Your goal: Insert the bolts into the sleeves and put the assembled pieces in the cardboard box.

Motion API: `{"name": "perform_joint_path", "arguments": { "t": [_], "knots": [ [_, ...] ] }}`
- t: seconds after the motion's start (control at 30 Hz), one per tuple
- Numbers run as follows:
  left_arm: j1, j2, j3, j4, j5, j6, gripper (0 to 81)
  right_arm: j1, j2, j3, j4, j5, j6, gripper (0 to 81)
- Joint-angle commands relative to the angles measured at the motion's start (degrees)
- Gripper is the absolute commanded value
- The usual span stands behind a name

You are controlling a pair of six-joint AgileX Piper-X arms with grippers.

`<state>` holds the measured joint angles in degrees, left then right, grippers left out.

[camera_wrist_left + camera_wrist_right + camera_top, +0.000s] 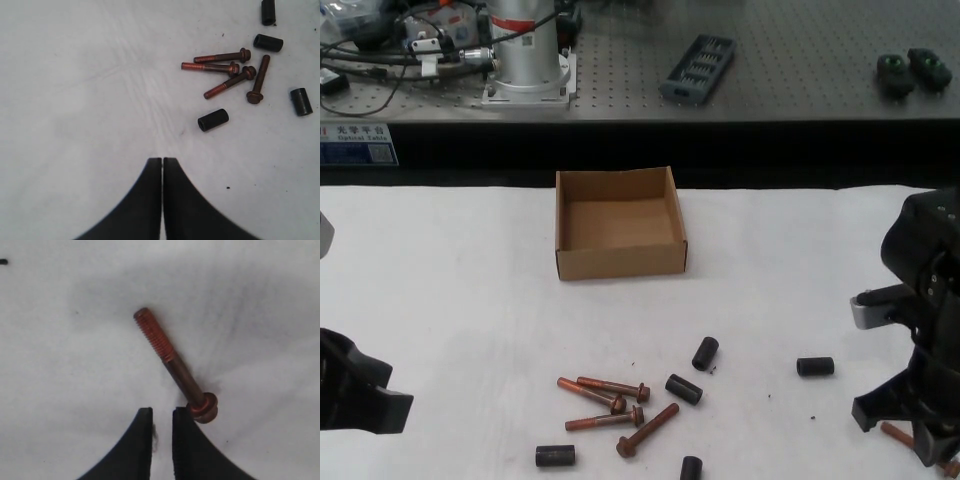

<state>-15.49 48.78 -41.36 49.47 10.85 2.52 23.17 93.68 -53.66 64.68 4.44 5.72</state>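
Several copper-coloured bolts (610, 400) lie in a loose cluster on the white cloth, with black sleeves (684, 388) scattered around them. The open cardboard box (620, 258) stands behind them, nothing showing inside. My left gripper (162, 161) is shut with nothing in it, hovering over bare cloth well short of the bolts (229, 82) and the nearest sleeve (213, 120). My right gripper (161, 411) hangs just above a single bolt (175, 365), its fingers a narrow gap apart. The bolt's head lies on the cloth below the fingertips (182, 415), not between the two.
The left arm (355, 395) sits at the near left edge and the right arm (920, 300) at the near right. One sleeve (815, 366) lies apart towards the right arm. Behind the cloth, a dark bench holds a metal post (525, 50), cables and a black rack (698, 66).
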Motion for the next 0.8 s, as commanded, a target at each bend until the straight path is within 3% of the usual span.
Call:
{"name": "perform_joint_path", "arguments": {
  "t": [0.0,0.2,0.77],
  "knots": [
    [-0.3,0.0,-0.5,-0.3,0.0,1.3,0.6,-0.4,-0.8,0.3,0.3,0.0,-0.2,11.5],
    [-0.3,0.0,-0.5,-0.3,0.0,1.3,0.6,-1.0,-0.8,3.2,-0.9,0.1,1.3,11.5],
    [-0.3,0.0,-0.5,-0.3,0.0,1.3,0.6,-8.4,-0.8,4.7,-8.0,-0.2,1.0,11.5]
  ]
}}
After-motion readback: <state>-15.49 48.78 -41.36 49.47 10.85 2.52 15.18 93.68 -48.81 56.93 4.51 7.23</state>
